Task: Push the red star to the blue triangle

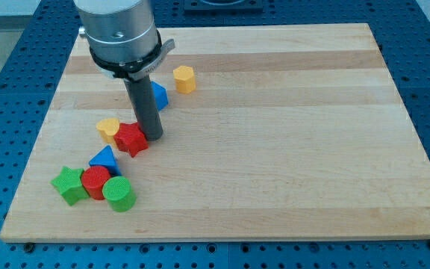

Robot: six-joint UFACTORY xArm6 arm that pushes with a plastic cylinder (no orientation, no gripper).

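Observation:
The red star (131,139) lies on the wooden board at the view's left of centre. My tip (154,136) stands right at the star's right edge, touching or nearly touching it. The blue triangle (104,160) lies just below and left of the star, a small gap apart. A yellow block (108,128) sits against the star's upper left side.
Below the blue triangle a green star (69,184), a red cylinder (94,182) and a green cylinder (118,194) cluster together. A second blue block (159,95) shows partly behind the rod. A yellow hexagon (184,78) lies further up. The board's left edge (34,149) is near.

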